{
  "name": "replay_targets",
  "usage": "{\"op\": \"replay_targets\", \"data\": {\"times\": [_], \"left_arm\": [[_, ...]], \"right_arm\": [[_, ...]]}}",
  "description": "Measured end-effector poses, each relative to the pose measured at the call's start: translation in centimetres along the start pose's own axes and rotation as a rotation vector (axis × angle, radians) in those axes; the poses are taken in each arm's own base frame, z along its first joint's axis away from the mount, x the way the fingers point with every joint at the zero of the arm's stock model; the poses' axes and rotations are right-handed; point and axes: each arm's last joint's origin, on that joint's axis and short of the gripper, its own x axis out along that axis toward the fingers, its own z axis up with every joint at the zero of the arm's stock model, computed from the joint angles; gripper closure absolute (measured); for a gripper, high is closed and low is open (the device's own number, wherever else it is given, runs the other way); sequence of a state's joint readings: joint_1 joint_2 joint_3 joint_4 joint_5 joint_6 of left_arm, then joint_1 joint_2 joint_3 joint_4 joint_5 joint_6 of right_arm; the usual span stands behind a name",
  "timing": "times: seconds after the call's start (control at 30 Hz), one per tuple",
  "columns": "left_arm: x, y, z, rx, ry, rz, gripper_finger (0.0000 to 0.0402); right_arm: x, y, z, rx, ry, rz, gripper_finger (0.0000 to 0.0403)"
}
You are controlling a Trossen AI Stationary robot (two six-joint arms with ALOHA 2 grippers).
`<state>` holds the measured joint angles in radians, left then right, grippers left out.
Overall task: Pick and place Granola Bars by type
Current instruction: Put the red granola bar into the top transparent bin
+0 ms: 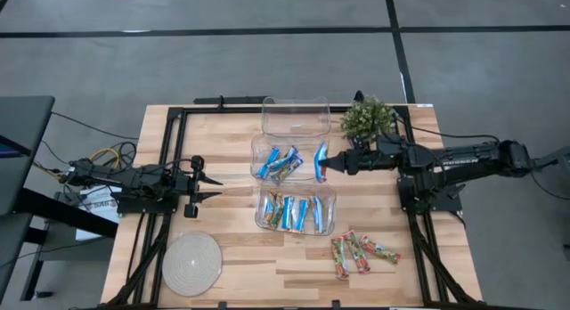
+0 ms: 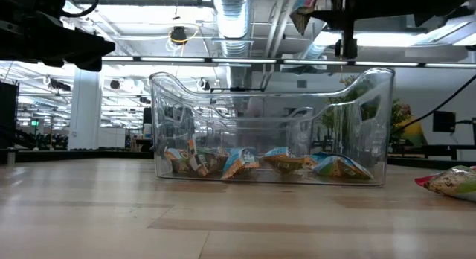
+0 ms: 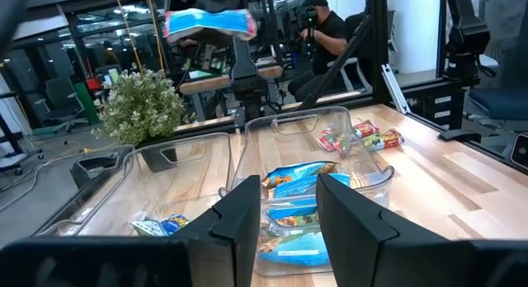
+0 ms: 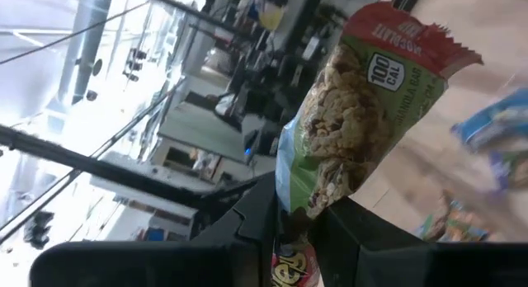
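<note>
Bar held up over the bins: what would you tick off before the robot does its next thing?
1. Bar pinched in the right gripper: ok.
2. Bar above the middle bin: ok, near its end.
3. Bar's kind matches that bin's blue bars: cannot tell.
4. Left gripper open, empty, clear of the bins: ok.
5. All bars sorted: not ok, loose bars lie on the table.

Right hand (image 1: pixel 322 164) clamped, raised, left hand (image 1: pixel 216 187) parted, waiting
</note>
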<state>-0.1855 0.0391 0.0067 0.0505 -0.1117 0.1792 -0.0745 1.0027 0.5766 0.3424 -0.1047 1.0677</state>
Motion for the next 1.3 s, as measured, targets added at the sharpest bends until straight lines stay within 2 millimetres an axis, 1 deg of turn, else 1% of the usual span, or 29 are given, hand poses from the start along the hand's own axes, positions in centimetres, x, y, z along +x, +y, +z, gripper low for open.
{"op": "replay_targets", "data": {"times": [0.07, 0.17, 0.33, 0.47, 0.6, 0.7, 0.83, 1.0, 1.17, 1.3], "left_arm": [[0.0, 0.0, 0.0, -0.002, 0.0, 0.0, 0.0287], [0.0, 0.0, 0.0, -0.005, 0.0, 0.0, 0.0287], [0.0, 0.0, 0.0, -0.005, 0.0, 0.0, 0.0287], [0.0, 0.0, 0.0, -0.002, 0.0, 0.001, 0.0287], [0.0, 0.0, 0.0, -0.006, 0.0, 0.0, 0.0287], [0.0, 0.0, 0.0, 0.0, 0.001, 0.001, 0.0287], [0.0, 0.0, 0.0, -0.007, 0.0, 0.0, 0.0287], [0.0, 0.0, 0.0, -0.005, 0.0, 0.001, 0.0287], [0.0, 0.0, 0.0, 0.0, 0.0, 0.001, 0.0287], [0.0, 0.0, 0.0, -0.007, 0.0, 0.001, 0.0287]], "right_arm": [[-0.1, -0.3, 0.6, -0.022, -0.025, -0.015, 0.0342], [-0.1, -0.4, 1.6, -0.099, -0.046, -0.059, 0.0342], [0.7, 0.1, 4.0, -0.233, -0.073, -0.078, 0.0342], [2.3, 0.1, 6.0, -0.29, -0.058, -0.088, 0.0342], [4.4, 0.1, 8.3, -0.353, -0.038, -0.068, 0.0342], [6.2, -0.3, 9.9, -0.378, -0.022, -0.071, 0.0342], [8.4, -0.7, 11.8, -0.379, -0.001, -0.053, 0.0342], [10.8, -1.5, 13.5, -0.372, 0.033, -0.029, 0.0342], [12.1, -2.2, 14.5, -0.364, 0.043, -0.03, 0.0342], [11.8, -2.3, 15.3, -0.384, 0.03, -0.073, 0.0342]]}}
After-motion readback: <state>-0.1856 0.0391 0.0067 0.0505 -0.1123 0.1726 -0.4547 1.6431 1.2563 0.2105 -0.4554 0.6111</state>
